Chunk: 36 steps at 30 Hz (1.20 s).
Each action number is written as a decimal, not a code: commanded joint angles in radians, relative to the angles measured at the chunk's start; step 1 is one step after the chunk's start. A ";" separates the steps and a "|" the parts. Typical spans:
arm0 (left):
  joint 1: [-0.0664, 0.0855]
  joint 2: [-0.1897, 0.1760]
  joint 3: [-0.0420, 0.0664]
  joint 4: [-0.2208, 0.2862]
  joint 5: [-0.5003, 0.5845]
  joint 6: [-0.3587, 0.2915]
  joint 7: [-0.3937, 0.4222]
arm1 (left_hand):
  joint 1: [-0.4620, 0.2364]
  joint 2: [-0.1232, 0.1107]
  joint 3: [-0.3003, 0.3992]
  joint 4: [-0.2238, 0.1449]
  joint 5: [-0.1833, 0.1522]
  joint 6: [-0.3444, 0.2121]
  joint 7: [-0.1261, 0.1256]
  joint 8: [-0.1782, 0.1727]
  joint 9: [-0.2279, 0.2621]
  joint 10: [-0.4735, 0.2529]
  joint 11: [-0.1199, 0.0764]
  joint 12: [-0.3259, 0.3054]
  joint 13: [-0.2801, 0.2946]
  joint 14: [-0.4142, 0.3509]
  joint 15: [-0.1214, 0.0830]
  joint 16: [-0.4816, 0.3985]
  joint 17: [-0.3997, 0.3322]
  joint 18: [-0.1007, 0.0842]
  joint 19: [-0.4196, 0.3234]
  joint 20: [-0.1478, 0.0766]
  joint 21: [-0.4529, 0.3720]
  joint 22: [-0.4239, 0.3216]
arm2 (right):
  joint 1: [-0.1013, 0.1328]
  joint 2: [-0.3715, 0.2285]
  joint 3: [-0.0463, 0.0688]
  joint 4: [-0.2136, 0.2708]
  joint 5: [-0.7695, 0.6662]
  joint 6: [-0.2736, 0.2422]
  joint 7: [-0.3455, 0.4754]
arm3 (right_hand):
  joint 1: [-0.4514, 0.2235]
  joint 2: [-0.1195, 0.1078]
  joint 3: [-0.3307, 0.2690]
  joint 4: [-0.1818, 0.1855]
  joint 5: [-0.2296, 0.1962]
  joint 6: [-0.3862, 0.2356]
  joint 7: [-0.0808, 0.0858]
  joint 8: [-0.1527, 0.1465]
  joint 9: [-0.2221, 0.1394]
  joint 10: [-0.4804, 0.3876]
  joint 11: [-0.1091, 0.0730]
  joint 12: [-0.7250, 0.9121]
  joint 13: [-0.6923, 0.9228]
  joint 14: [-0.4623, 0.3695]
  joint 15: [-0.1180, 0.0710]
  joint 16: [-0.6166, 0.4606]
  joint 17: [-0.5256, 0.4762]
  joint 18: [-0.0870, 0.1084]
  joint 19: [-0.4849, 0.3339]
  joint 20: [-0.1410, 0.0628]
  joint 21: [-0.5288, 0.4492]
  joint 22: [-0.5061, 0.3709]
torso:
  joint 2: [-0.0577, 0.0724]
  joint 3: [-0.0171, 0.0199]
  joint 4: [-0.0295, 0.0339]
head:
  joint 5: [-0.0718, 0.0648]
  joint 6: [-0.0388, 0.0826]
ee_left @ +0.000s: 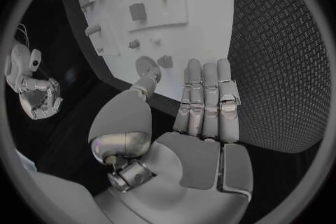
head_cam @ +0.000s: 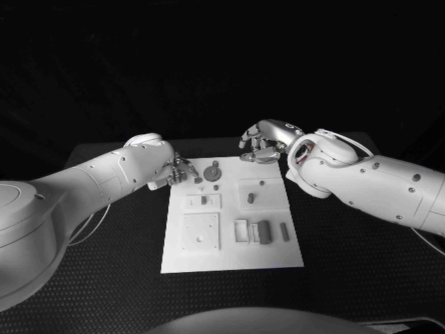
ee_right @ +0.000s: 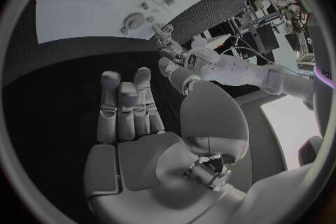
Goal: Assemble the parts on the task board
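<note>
Black worktop under white task board, grey parts resting on its top. Left robot hand at board's far left corner, right robot hand beyond far edge. Left wrist view: fingers straight, apart from thumb, holding nothing. Right wrist view: fingers extended, likewise holding nothing.

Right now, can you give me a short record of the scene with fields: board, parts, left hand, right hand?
board: the white task board lies flat in the middle of the black table
parts: small grey parts lie on the board
left hand: left hand at the board's far left corner, fingers straight, holds nothing
right hand: right hand over the board's far edge, fingers apart, holds nothing
</note>
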 commanded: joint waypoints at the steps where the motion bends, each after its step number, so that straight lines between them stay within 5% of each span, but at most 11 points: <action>1: 0.000 0.002 0.000 0.000 -0.016 0.022 -0.002 | 0.001 0.015 0.001 -0.010 0.006 0.009 0.001 -0.006 -0.001 0.002 -0.003 0.003 -0.002 0.004 -0.005 0.005 -0.002 0.003 0.007 -0.004 0.004 0.002 | 0.000 0.000 0.001 0.000 -0.003 0.009 0.006 | -0.008 0.000 0.001 0.006 0.001 -0.002 0.010 -0.006 -0.001 -0.006 0.003 -0.004 0.001 0.001 -0.009 -0.007 -0.001 0.029 -0.002 -0.005 -0.004 0.005 | 0.000 -0.0007 0.0000 | -0.001 0.000; 15: -0.007 0.013 0.000 -0.002 -0.018 0.000 0.007 | 0.005 0.028 -0.008 -0.035 0.008 0.024 -0.004 -0.005 0.000 0.012 -0.008 0.014 -0.005 0.014 -0.009 0.015 -0.007 0.002 0.019 -0.008 0.006 0.004 | 0.000 0.003 0.001 -0.001 -0.003 0.011 0.006 | -0.008 0.001 0.001 0.006 0.001 -0.001 0.010 -0.006 -0.001 -0.006 0.002 -0.004 0.001 0.001 -0.009 -0.007 -0.001 0.029 -0.002 -0.005 -0.004 0.005 | 0.000 -0.0015 0.0004 | -0.003 0.000; 28: -0.007 0.027 0.000 0.005 -0.056 0.006 -0.014 | -0.049 -0.070 0.001 0.033 -0.027 0.080 -0.030 0.009 0.012 0.057 -0.035 0.062 0.002 0.060 -0.036 0.059 -0.007 0.008 0.075 -0.032 0.022 0.020 | 0.000 0.004 0.001 -0.002 -0.003 0.012 0.005 | -0.007 0.001 0.001 0.006 0.001 -0.001 0.010 -0.006 -0.001 -0.006 0.002 -0.004 0.001 0.001 -0.009 -0.007 -0.001 0.029 -0.002 -0.005 -0.004 0.005 | 0.000 0.0000 0.0001 | -0.006 0.000; 36: -0.007 0.034 0.000 0.004 -0.076 -0.004 -0.023 | -0.066 -0.100 0.007 0.078 -0.028 0.107 -0.046 0.028 0.028 0.076 -0.051 0.102 0.022 0.078 -0.052 0.097 0.004 0.011 0.102 -0.046 0.036 0.043 | 0.000 0.004 0.001 -0.002 -0.003 0.013 0.004 | -0.007 0.001 0.001 0.006 0.001 -0.001 0.010 -0.006 -0.001 -0.006 0.002 -0.004 0.002 0.001 -0.009 -0.007 -0.001 0.029 -0.002 -0.005 -0.004 0.005 | 0.001 0.0001 -0.0003 | -0.010 0.000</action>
